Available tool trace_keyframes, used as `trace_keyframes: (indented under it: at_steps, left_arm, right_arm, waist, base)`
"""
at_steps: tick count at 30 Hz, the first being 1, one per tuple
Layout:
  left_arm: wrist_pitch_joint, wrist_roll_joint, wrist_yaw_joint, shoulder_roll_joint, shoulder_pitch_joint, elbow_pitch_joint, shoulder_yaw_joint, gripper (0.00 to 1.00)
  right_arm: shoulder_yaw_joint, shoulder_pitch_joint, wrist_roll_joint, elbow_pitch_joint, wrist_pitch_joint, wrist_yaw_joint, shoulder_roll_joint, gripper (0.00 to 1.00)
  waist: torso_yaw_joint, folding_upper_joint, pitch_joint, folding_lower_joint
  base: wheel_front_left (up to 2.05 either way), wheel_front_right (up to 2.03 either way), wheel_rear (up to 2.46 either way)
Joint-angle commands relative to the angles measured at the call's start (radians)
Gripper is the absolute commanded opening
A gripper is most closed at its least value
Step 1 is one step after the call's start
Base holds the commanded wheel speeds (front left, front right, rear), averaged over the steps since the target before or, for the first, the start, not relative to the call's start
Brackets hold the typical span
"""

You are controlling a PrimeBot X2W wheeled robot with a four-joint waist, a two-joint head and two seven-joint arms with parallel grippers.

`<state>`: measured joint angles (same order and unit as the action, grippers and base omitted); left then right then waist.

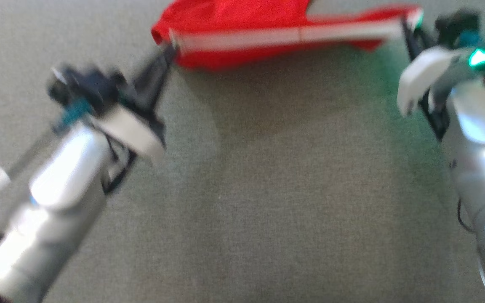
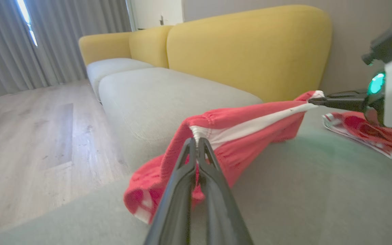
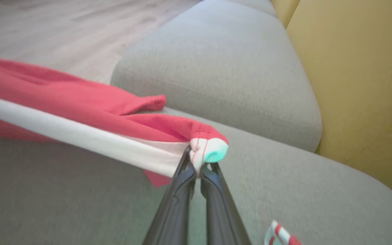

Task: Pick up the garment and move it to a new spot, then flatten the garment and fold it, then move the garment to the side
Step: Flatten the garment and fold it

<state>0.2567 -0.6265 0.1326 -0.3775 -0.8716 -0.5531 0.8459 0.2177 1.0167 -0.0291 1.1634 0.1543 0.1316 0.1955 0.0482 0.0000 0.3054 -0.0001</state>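
i work over a grey sofa seat [image 1: 267,202] with yellow backrests [image 2: 250,51]; a wooden floor [image 2: 29,136] and grey curtains [image 2: 2,51] lie beyond. one red garment [image 1: 242,25] with a white stripe stretches over the seat. what looks like a second red-and-white cloth [image 2: 362,131] lies nearby. my left pincer [image 2: 196,140] is pinched tight on the garment's gathered end, and my right pincer [image 3: 197,163] is pinched tight on the other end.

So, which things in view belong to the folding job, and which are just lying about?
In the job:
red garment with a white stripe
left jaws, shut on one end
right jaws, shut on the other
grey sofa seat beneath

Lying about:
second red-and-white garment on the seat, to the robot's right
yellow backrest
wooden floor
curtains
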Motion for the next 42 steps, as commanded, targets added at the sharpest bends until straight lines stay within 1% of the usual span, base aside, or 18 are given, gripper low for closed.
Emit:
trace_keyframes:
  at_steps: [1,5,9,13,19,20,23,27,30,33,37,42]
  left_arm:
    - [0.005,-0.004,-0.003,-0.063,0.007,0.033,-0.016,0.00]
    - [0.005,-0.036,-0.002,-0.089,0.105,0.069,0.059,0.00]
    - [0.005,-0.055,-0.002,-0.106,0.178,0.095,0.108,0.00]
    - [0.005,-0.053,-0.008,-0.112,0.239,0.118,0.138,0.00]
    - [0.004,-0.067,-0.045,-0.115,0.321,0.173,0.152,0.00]
    - [0.004,-0.067,-0.045,-0.115,0.321,0.173,0.152,0.00]
    - [0.001,-0.075,-0.070,-0.122,0.366,0.209,0.159,0.00]
    - [-0.007,-0.087,-0.108,-0.140,0.424,0.278,0.165,0.00]
    - [-0.018,-0.094,-0.139,-0.154,0.465,0.340,0.170,0.00]
    - [-0.027,-0.102,-0.167,-0.166,0.497,0.397,0.172,0.00]
    - [-0.035,-0.111,-0.194,-0.177,0.513,0.443,0.165,0.00]
    - [-0.046,-0.118,-0.202,-0.178,0.492,0.455,0.152,0.00]
  right_arm:
    - [0.039,-0.019,0.026,-0.004,-0.018,-0.001,0.021,0.00]
    - [0.153,-0.088,0.114,0.021,-0.074,-0.001,0.054,0.00]
    - [0.266,-0.161,0.231,-0.014,-0.138,-0.001,0.095,0.00]
    - [0.373,-0.247,0.363,-0.110,-0.206,-0.001,0.158,0.00]
    - [0.480,-0.372,0.540,-0.295,-0.292,-0.001,0.281,0.00]
    - [0.480,-0.372,0.540,-0.295,-0.292,-0.001,0.281,0.00]
    - [0.503,-0.432,0.604,-0.375,-0.324,-0.001,0.333,0.00]
    - [0.503,-0.505,0.665,-0.472,-0.359,-0.001,0.394,0.00]
    - [0.482,-0.553,0.685,-0.540,-0.379,-0.001,0.434,0.00]
    - [0.438,-0.599,0.696,-0.602,-0.393,-0.001,0.460,0.00]
    - [0.373,-0.638,0.676,-0.673,-0.413,-0.001,0.468,0.00]
    - [0.291,-0.649,0.615,-0.740,-0.448,-0.001,0.450,0.00]
  waist:
    - [0.003,0.0000,-0.048,0.0001]
    - [0.001,0.0000,-0.116,0.0001]
    - [-0.004,0.0000,-0.169,0.0001]
    - [-0.008,0.0000,-0.217,0.0001]
    - [-0.015,0.0000,-0.286,0.0001]
    - [-0.015,0.0000,-0.286,0.0001]
    - [-0.019,0.0000,-0.324,0.0001]
    - [-0.027,0.0000,-0.353,0.0001]
    - [-0.031,0.0000,-0.366,0.0001]
    - [-0.033,0.0000,-0.371,0.0001]
    - [-0.029,0.0000,-0.362,0.0001]
    - [-0.009,0.0000,-0.330,0.0001]
  base:
    - [0.00,0.00,0.00]
    - [0.00,0.00,0.00]
    - [0.00,0.00,0.00]
    - [0.00,0.00,0.00]
    - [0.00,0.00,0.00]
    - [0.00,0.00,0.00]
    - [0.00,0.00,0.00]
    - [0.00,0.00,0.00]
    - [0.00,0.00,0.00]
    - [0.00,0.00,0.00]
    - [0.00,0.00,0.00]
    - [0.00,0.00,0.00]
